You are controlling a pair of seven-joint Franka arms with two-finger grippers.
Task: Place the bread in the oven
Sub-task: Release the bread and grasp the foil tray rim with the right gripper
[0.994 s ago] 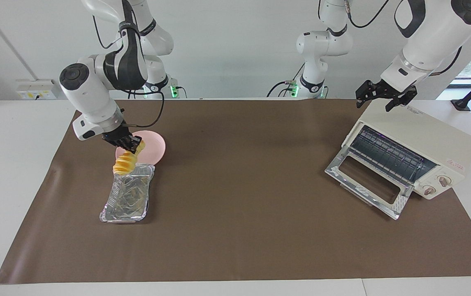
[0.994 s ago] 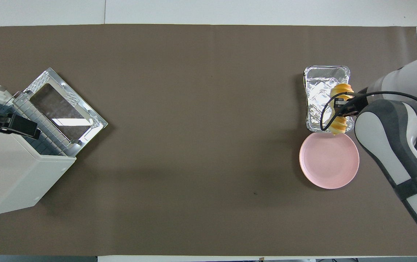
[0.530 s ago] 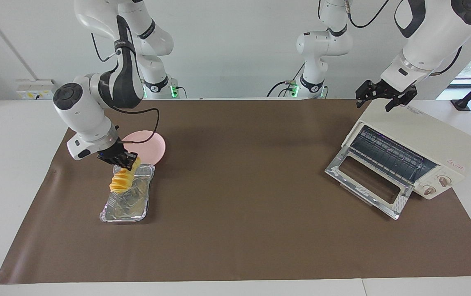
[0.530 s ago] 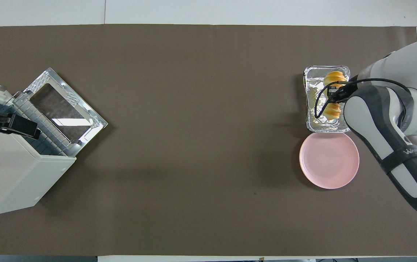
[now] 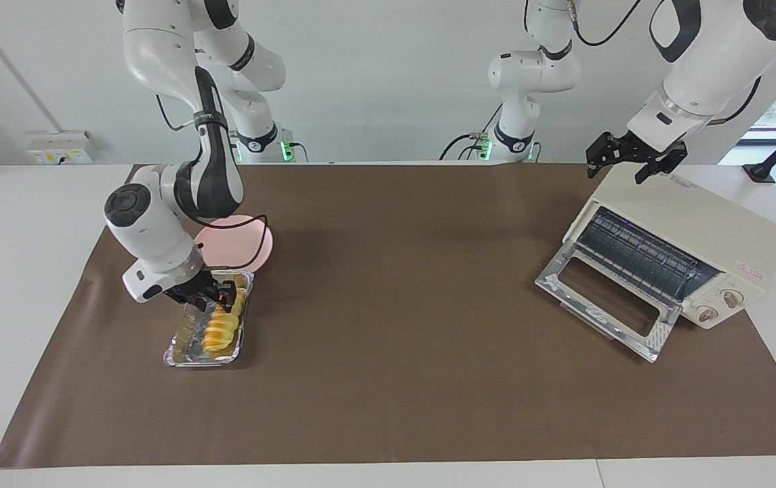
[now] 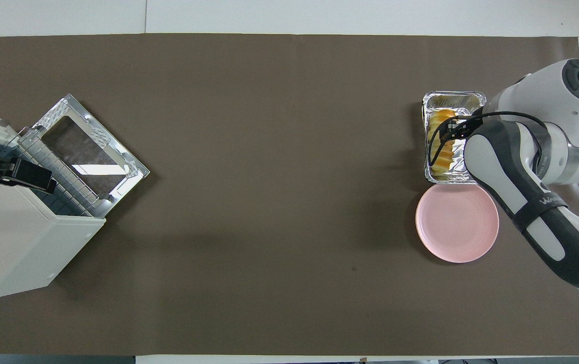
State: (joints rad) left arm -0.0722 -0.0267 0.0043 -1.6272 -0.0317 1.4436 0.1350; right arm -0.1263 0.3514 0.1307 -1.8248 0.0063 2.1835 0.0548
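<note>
We see the bread (image 5: 220, 330) lying flat in the foil tray (image 5: 184, 352), lengthwise along it. The right claw (image 5: 215, 298) sits low right over the middle of the tray, just at the middle of the bread. Whether its fingers have let go or still pinch the loaf, we honestly can't tell from either view, since the arm covers most of it from above.

Just beside that claw, a bit nearer to the robots, there's a pink plate (image 5: 252, 240) touching the tray's end, with nothing on it.

The left claw (image 5: 634, 157) hangs up over the top of the oven (image 5: 706, 230), at the middle of its open front, and its fingers are spread wide with nothing between them. That arm is just waiting. Below and in front of that claw, the oven door (image 5: 608, 298) is dropped down flat onto the brown mat (image 5: 401, 339) on the bench, and we can see the wire rack (image 5: 638, 254) inside. The bread is well apart from the oven, way down at the right arm's end of the bench.
</note>
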